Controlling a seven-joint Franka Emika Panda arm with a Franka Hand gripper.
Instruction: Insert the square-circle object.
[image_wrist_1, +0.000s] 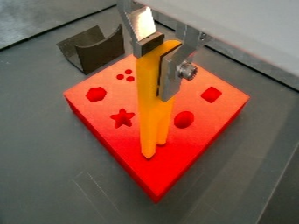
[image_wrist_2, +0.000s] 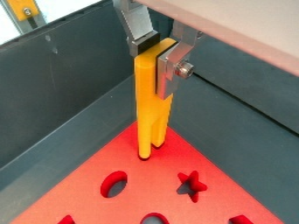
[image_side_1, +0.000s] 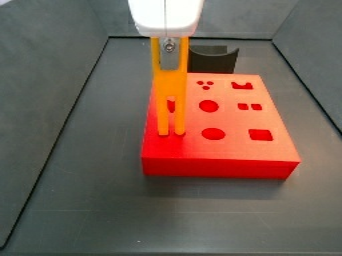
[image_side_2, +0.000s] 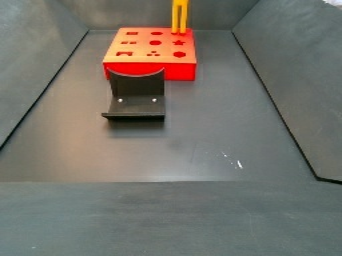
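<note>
Above the red block (image_side_1: 218, 125), near its corner, the pincer (image_wrist_1: 162, 63) hangs clamped on the upper end of the square-circle object (image_wrist_1: 153, 105), its silver fingers (image_wrist_2: 173, 63) pressed against the bar's sides. The orange-yellow bar is carried upright, forked end down, evidently so its two prongs can drop straight into their matching holes. In both wrist views the prong tips sit at the block's top face, close to the corner; whether they have entered any hole cannot be told. Other shaped openings, including a star (image_wrist_2: 191, 183), lie open across the block. A dark grey curved block (image_side_2: 135, 100) rests on the bench (image_side_2: 187, 170) just beside the red block, apart from the work. Insertion appears barely begun, with alignment the likely concern.
</note>
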